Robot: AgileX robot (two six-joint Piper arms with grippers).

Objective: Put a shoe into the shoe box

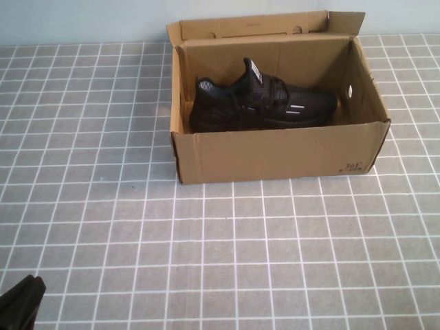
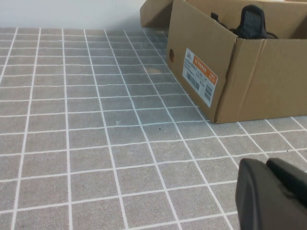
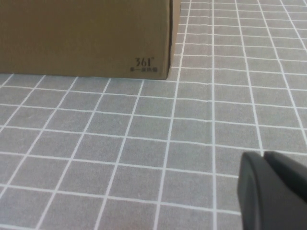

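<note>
The black knit shoe [image 1: 262,103] lies on its sole inside the open brown shoe box [image 1: 275,155], toe to the right; its heel and tongue [image 2: 252,21] peek over the box wall [image 2: 268,81] in the left wrist view. My left gripper [image 1: 19,297] sits at the near left corner of the table, shut and empty, its fingers [image 2: 271,194] together above the tiles. My right gripper [image 3: 273,184] is outside the high view, shut on nothing, low over the tiles in front of the box's printed corner [image 3: 144,62].
The box stands at the far middle of a grey tiled tabletop [image 1: 227,247]. Its lid flap [image 1: 261,26] leans back against the pale wall. A white and orange label [image 2: 200,76] is stuck on the box's left end.
</note>
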